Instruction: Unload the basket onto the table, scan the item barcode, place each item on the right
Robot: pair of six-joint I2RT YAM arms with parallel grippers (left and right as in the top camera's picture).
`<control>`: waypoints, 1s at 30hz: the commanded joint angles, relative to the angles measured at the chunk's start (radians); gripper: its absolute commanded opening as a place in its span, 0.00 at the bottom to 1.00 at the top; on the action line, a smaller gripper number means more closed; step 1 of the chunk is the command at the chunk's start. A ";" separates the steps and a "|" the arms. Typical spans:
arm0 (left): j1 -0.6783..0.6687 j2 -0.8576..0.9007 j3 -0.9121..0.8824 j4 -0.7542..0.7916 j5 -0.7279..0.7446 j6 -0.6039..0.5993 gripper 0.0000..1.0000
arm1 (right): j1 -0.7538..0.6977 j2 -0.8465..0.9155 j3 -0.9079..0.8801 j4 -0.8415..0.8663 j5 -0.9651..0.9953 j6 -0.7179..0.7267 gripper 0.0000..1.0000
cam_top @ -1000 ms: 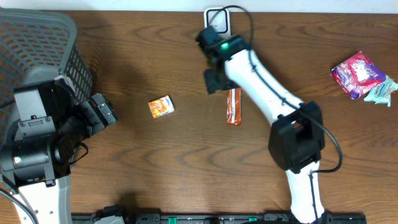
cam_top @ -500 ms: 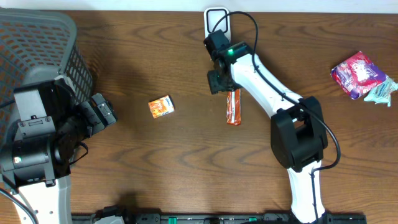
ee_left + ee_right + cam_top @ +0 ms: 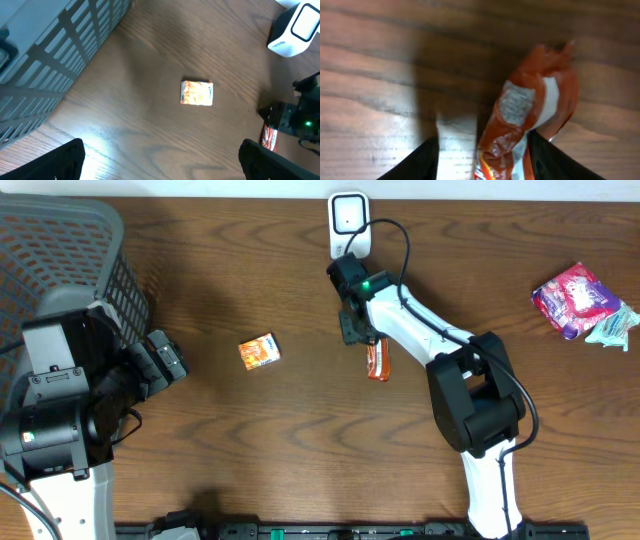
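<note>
Orange box (image 3: pixel 196 93) between basket (image 3: pixel 60 45) and scanner (image 3: pixel 294 29)

Overhead looks straight down on the whole table (image 3: pixel 250 450). Left wrist looks obliquely from afar toward the scanner (image 3: pixel 295 27) and wrapper (image 3: pixel 269 137). Right wrist faces down, very close over the wrapper. All 3 views share the wrapper.

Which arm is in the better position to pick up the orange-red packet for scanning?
Right. The right gripper already straddles the packet, close to the scanner. The left gripper sits open, far off near the basket.
</note>
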 commanded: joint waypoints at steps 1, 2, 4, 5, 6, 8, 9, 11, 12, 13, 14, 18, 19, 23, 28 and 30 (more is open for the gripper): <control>0.003 0.000 0.010 0.000 -0.006 -0.005 0.98 | -0.024 -0.002 -0.039 0.003 0.018 0.015 0.53; 0.003 0.000 0.010 0.000 -0.006 -0.005 0.98 | -0.029 -0.002 -0.040 0.001 0.018 0.015 0.53; 0.003 0.000 0.010 0.000 -0.006 -0.005 0.98 | -0.033 -0.002 -0.040 -0.007 0.018 0.015 0.53; 0.003 0.000 0.010 0.000 -0.006 -0.005 0.98 | -0.035 -0.002 -0.040 -0.008 0.018 0.015 0.53; 0.003 0.000 0.010 0.000 -0.006 -0.005 0.98 | -0.035 -0.002 -0.040 -0.010 0.012 0.015 0.52; 0.003 0.000 0.010 0.000 -0.006 -0.005 0.98 | -0.035 -0.002 -0.040 -0.011 -0.001 0.015 0.39; 0.003 0.000 0.010 0.000 -0.006 -0.005 0.98 | -0.036 -0.002 -0.040 -0.013 -0.005 0.016 0.32; 0.003 0.000 0.010 0.000 -0.006 -0.005 0.98 | -0.036 -0.002 -0.040 -0.018 -0.008 0.016 0.19; 0.003 0.000 0.010 0.000 -0.006 -0.005 0.98 | -0.036 -0.002 -0.040 -0.020 -0.008 0.016 0.17; 0.003 0.000 0.010 0.000 -0.006 -0.005 0.98 | -0.036 -0.002 -0.040 -0.023 -0.008 0.015 0.12; 0.003 0.000 0.010 0.000 -0.006 -0.005 0.98 | -0.036 -0.002 -0.041 -0.026 -0.008 0.016 0.02; 0.003 0.000 0.010 0.000 -0.006 -0.005 0.98 | -0.039 -0.004 -0.032 -0.027 -0.094 0.007 0.01; 0.003 0.000 0.010 0.000 -0.006 -0.005 0.98 | -0.043 -0.006 -0.021 -0.029 -0.150 -0.009 0.01; 0.003 0.000 0.010 0.000 -0.006 -0.005 0.98 | -0.080 -0.021 0.057 -0.037 -0.491 -0.084 0.01; 0.003 0.000 0.010 0.000 -0.006 -0.005 0.98 | -0.131 -0.026 0.123 -0.029 -0.912 -0.159 0.01; 0.003 0.000 0.010 0.000 -0.006 -0.005 0.98 | -0.142 -0.023 0.117 -0.029 -0.967 -0.179 0.01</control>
